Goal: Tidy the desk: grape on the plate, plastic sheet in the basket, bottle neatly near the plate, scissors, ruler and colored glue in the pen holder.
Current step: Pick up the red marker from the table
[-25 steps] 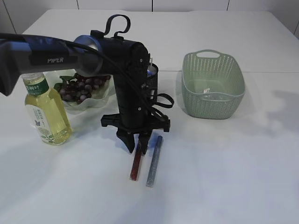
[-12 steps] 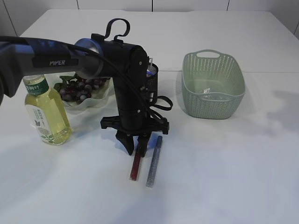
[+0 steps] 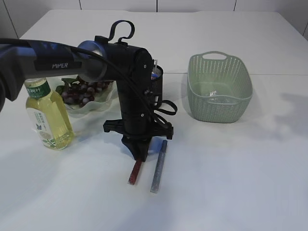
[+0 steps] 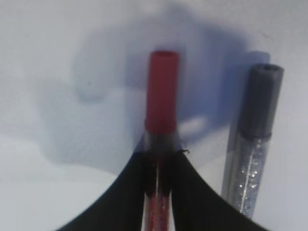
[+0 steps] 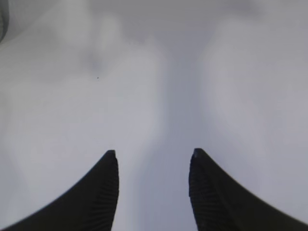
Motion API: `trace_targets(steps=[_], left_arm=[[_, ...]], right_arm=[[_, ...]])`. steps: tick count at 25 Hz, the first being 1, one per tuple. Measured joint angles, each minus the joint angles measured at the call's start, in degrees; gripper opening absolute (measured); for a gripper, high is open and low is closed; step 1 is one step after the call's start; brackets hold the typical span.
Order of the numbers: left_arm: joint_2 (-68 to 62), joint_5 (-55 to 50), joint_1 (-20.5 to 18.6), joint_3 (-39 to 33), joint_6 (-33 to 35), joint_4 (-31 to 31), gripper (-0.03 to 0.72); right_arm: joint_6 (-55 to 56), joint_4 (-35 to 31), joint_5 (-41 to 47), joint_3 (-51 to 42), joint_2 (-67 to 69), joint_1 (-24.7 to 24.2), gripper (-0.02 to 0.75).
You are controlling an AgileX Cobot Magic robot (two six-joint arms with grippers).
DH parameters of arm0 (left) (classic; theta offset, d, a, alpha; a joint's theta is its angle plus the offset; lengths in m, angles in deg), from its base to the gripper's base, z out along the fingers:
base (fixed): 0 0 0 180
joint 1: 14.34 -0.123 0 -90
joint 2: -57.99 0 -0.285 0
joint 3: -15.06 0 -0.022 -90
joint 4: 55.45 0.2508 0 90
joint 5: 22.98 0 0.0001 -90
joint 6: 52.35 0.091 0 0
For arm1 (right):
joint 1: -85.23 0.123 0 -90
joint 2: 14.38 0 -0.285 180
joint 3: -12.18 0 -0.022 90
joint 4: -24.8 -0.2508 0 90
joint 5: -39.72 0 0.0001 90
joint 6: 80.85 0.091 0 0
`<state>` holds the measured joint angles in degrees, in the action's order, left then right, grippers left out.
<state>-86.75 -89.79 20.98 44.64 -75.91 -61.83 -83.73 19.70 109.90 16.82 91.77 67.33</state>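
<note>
My left gripper (image 3: 141,155) (image 4: 160,154) is shut on a red glitter glue tube (image 3: 134,173) (image 4: 162,91), low over the table. A silver-blue glue tube (image 3: 159,166) (image 4: 252,139) lies just to its right. Grapes (image 3: 81,90) lie on the white plate (image 3: 103,105). A green-tea bottle (image 3: 47,114) stands left of the plate. The black mesh pen holder (image 3: 158,79) is behind the left arm, mostly hidden. The green basket (image 3: 219,89) stands at the right, something clear in it. My right gripper (image 5: 153,159) is open and empty over bare table, out of the exterior view.
The table surface (image 3: 231,173) is white. The black left arm (image 3: 57,60) reaches in from the left edge across the bottle and plate.
My left gripper has dropped lower and closed around the red glue tube. The tube's free end has shifted slightly to the left.
</note>
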Motion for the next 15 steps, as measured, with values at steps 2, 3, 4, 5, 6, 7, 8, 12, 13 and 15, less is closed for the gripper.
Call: trace_targets(steps=[2, 3, 4, 5, 6, 7, 8, 12, 13, 15], left_arm=[[0.0, 0.0, 0.0, 0.08, 0.0, 0.27, 0.064], [0.0, 0.0, 0.0, 0.19, 0.0, 0.35, 0.049], [0.0, 0.0, 0.0, 0.21, 0.0, 0.39, 0.041], [0.0, 0.0, 0.0, 0.21, 0.0, 0.49, 0.038], [0.0, 0.0, 0.0, 0.21, 0.0, 0.62, 0.038], [0.0, 0.0, 0.0, 0.21, 0.12, 0.75, 0.037], [0.0, -0.13, 0.0, 0.21, 0.24, 0.98, 0.036], [0.0, -1.62, 0.0, 0.31, 3.39, 1.3, 0.036], [0.0, -1.72, 0.0, 0.31, 4.61, 1.3, 0.036], [0.0, -1.85, 0.0, 0.31, 6.74, 0.68, 0.036]], right_arm=[[0.0, 0.0, 0.0, 0.0, 0.0, 0.0, 0.381], [0.0, 0.0, 0.0, 0.0, 0.0, 0.0, 0.381], [0.0, 0.0, 0.0, 0.0, 0.0, 0.0, 0.381], [0.0, 0.0, 0.0, 0.0, 0.0, 0.0, 0.381], [0.0, 0.0, 0.0, 0.0, 0.0, 0.0, 0.381], [0.0, 0.0, 0.0, 0.0, 0.0, 0.0, 0.381], [0.0, 0.0, 0.0, 0.0, 0.0, 0.0, 0.381], [0.0, 0.0, 0.0, 0.0, 0.0, 0.0, 0.381], [0.0, 0.0, 0.0, 0.0, 0.0, 0.0, 0.381], [0.0, 0.0, 0.0, 0.0, 0.0, 0.0, 0.381]])
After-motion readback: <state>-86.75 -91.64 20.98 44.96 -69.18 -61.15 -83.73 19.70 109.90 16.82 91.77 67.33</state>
